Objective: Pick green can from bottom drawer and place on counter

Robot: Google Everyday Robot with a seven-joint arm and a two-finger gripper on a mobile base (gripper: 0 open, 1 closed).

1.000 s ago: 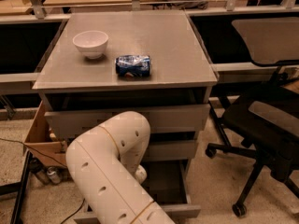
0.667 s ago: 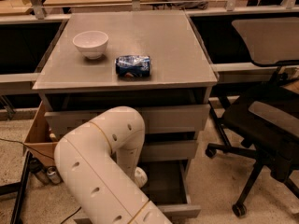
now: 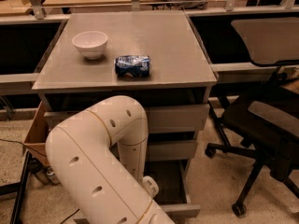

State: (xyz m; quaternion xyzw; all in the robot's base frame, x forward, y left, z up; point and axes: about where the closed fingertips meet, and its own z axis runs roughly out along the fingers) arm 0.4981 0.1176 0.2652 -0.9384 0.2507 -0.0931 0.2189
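Observation:
The grey counter (image 3: 159, 36) tops the drawer cabinet. The bottom drawer (image 3: 172, 181) is pulled open, showing its dark floor and its flat front panel (image 3: 183, 212). My cream arm (image 3: 100, 157) bends down in front of the cabinet and reaches into this drawer. The gripper is hidden behind the arm, at the drawer's left part. Only a round white wrist piece (image 3: 149, 186) shows there. The green can is hidden from view.
A white bowl (image 3: 90, 44) and a blue-and-white can (image 3: 132, 66) lying on its side sit on the counter. Two shut grey drawers (image 3: 175, 118) are above the open one. A black office chair (image 3: 261, 125) stands at the right. A cardboard box (image 3: 35, 134) sits at the left.
My arm's elbow has swung to the left and nearer the camera. The wrist has risen. The things on the counter have not moved.

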